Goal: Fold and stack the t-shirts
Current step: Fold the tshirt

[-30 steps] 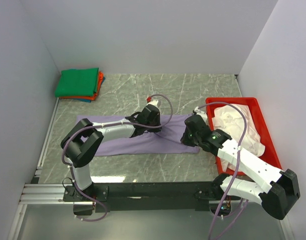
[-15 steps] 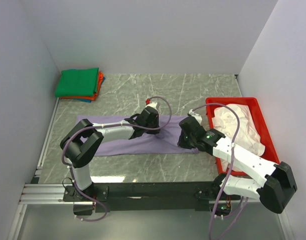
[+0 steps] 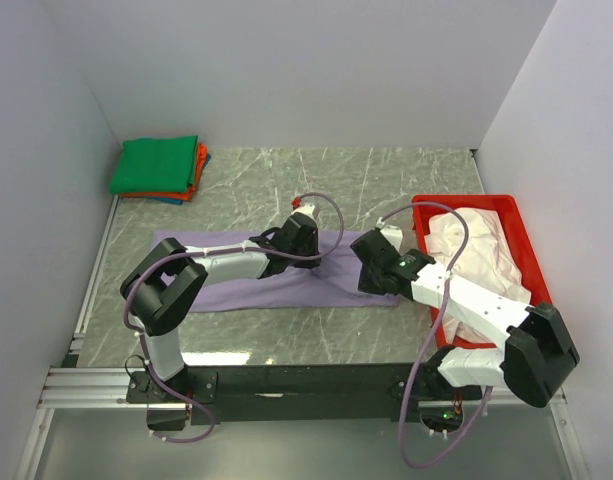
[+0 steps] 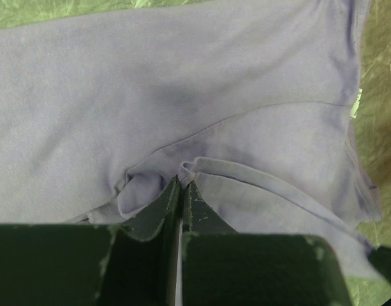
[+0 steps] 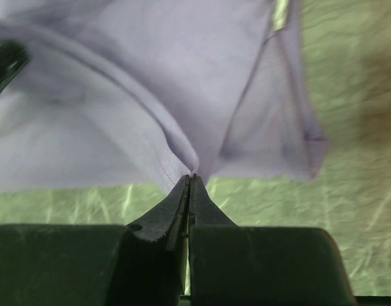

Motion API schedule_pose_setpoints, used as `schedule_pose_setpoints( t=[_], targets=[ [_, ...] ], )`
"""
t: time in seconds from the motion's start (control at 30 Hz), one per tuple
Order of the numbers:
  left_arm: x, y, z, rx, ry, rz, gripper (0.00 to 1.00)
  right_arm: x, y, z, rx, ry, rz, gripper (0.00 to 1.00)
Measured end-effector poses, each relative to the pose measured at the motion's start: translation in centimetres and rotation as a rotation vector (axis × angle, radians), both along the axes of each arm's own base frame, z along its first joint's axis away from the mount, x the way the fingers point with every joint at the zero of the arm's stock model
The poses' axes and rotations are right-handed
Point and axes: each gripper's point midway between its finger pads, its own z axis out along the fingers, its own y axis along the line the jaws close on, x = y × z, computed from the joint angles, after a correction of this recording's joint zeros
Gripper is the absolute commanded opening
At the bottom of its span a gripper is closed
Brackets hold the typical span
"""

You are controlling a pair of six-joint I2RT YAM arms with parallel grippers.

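The lavender t-shirt (image 3: 316,288) lay flat on the counter (image 3: 386,180), long axis running left to right. A pale label near its right end suggested the neck lay that way. The left claw (image 4: 181,182) was clamped on a fold at mid-shirt. The right claw (image 5: 191,177) pinched the tip of a folded flap at the front edge, near the right end, beside the red tray (image 3: 464,200). Judged next: fold leftward along that axis
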Motion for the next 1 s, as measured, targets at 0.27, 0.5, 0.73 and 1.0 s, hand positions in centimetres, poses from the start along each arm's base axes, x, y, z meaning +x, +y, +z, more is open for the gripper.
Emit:
schedule_pose_setpoints(
  t=[0.27,0.5,0.73,1.0],
  targets=[
    [0.7,-0.7,1.2,-0.017,-0.022,-0.002,0.07,2.4,-3.2,-0.5,-0.04,-0.006,-0.083,0.0],
    [1.6,-1.1,2.2,-0.024,-0.048,0.01,0.14,4.4,-4.7,-0.7,-0.044,-0.028,-0.121,0.0],
    [3.2,-1.2,0.9,-0.003,-0.031,0.035,0.18,5.9,-5.2,-1.8,-0.056,-0.016,-0.139,0.0],
    [5.1,-0.4,0.1,0.006,-0.024,0.08,0.25,8.9,-5.5,-1.8,-0.057,-0.032,-0.171,0.0]
  ],
)
